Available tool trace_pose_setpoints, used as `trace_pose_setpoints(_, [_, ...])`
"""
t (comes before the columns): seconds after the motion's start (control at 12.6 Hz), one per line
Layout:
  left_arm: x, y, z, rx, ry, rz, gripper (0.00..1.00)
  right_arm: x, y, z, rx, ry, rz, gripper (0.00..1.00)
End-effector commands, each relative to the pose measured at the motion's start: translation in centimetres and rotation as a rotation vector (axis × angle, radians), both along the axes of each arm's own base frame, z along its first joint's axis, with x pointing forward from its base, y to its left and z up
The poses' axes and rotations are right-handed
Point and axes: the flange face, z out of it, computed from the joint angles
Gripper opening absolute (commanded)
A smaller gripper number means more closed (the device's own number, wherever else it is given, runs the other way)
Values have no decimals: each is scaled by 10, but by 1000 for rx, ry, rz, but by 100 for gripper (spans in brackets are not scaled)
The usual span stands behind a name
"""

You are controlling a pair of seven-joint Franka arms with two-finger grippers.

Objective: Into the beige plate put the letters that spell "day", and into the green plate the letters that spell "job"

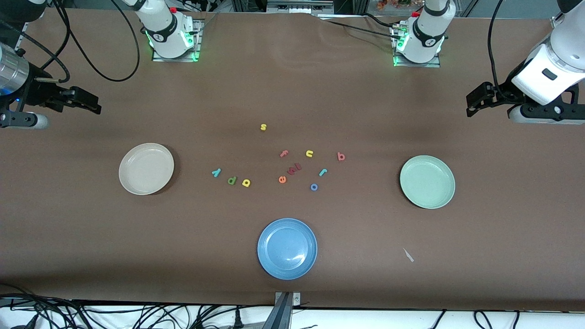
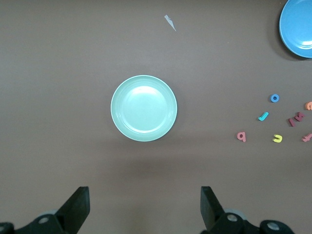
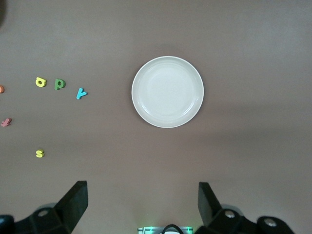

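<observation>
The beige plate (image 1: pixel 146 168) (image 3: pixel 167 91) lies bare toward the right arm's end, the green plate (image 1: pixel 427 182) (image 2: pixel 144 108) bare toward the left arm's end. Between them, on the table, lie the teal y (image 1: pixel 216 172), green d (image 1: pixel 231 181) and yellow a (image 1: pixel 246 183) in a row. The red b (image 1: pixel 341 156), teal j (image 1: pixel 322 172) and blue o (image 1: pixel 314 187) lie closer to the green plate. My right gripper (image 1: pixel 89 103) (image 3: pixel 141 204) hangs open over bare table at its own end. The left gripper (image 1: pixel 475 103) (image 2: pixel 145 207) does the same at its end. Both hold nothing.
A blue plate (image 1: pixel 287 248) lies nearer the front camera than the letters. A yellow s (image 1: pixel 263 127), pink f (image 1: pixel 284 153), yellow u (image 1: pixel 309 154), orange e (image 1: pixel 282 179) and dark red letters (image 1: pixel 295 169) lie among them. A white scrap (image 1: pixel 408 255) sits near the green plate.
</observation>
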Motion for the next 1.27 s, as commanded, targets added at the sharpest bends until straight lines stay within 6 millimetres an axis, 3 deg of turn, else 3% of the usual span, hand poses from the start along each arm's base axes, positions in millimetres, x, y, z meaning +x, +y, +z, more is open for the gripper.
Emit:
trace_pose_setpoints(0.0, [4,-2,6,24,-9,3,100,-2,1,1,-14,-7,3,100])
trace_pose_setpoints(0.96, [4,-5,4,24,-3,17,100,-2,1,1,-15,-5,3,100])
trace_pose_setpoints(1.19, [10,-20,-14,21,29,-8,100,-1,1,1,-14,-7,3,100])
